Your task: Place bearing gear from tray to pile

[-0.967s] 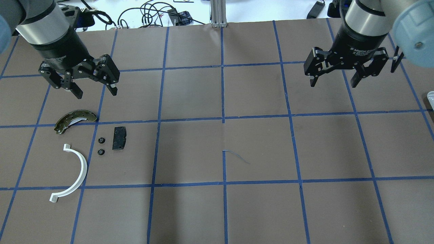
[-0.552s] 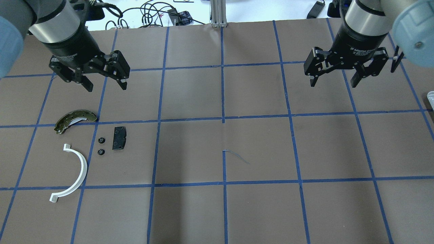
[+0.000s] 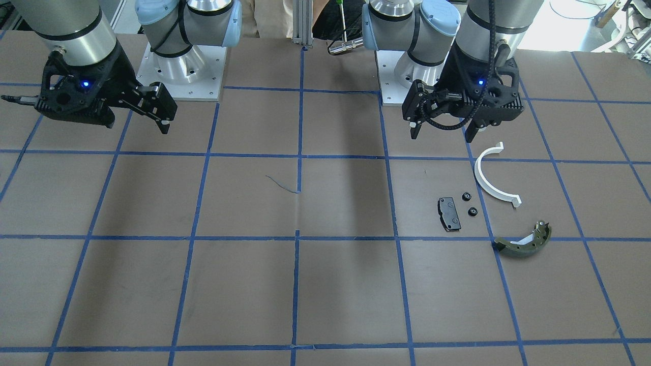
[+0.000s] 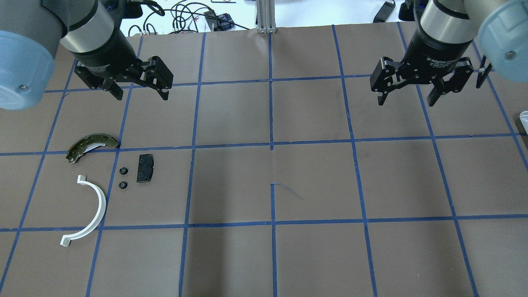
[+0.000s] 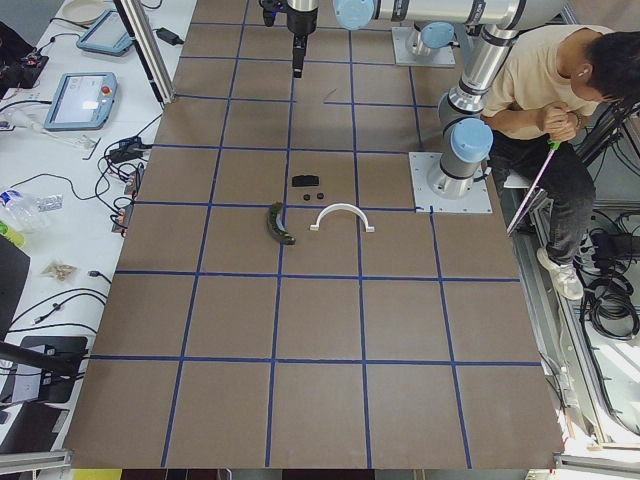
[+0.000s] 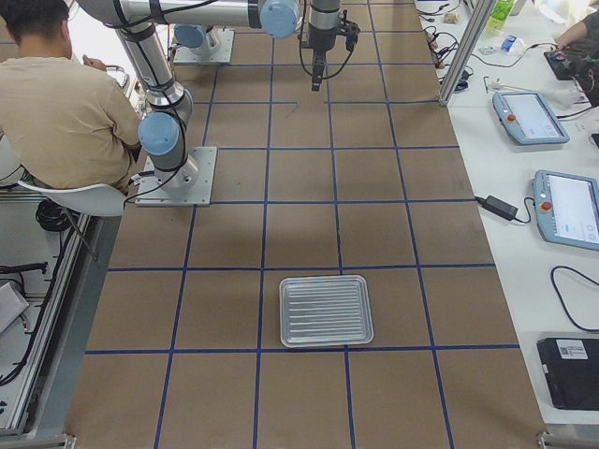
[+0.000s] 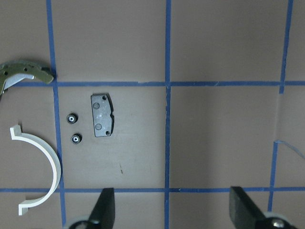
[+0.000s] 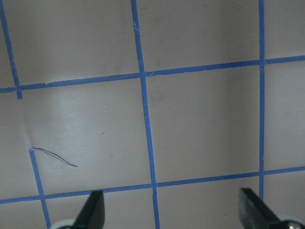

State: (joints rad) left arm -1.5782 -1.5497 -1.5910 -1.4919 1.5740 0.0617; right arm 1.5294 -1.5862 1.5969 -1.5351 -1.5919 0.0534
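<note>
My left gripper (image 4: 142, 95) and right gripper (image 4: 405, 102) hang with jaws apart, holding nothing. Two bearing gears (image 4: 122, 170) lie toward the table's (image 4: 313, 177) left end, just beside the black pad (image 4: 145, 168). The tray (image 6: 326, 311) looks bare. The gears seem light, stiff and tiny, so I'd pinch across the toothed rim.

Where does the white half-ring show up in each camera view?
Overhead exterior: white half-ring, lower left.
Exterior front-facing: white half-ring, right of centre.
Exterior left: white half-ring, near the middle, slightly above centre.
Exterior right: not in it.
Left wrist-mounted: white half-ring, left edge, lower half.
Right wrist-mounted: not in it.
Shared landmark: the black pad lying close by, not touching it.
</note>
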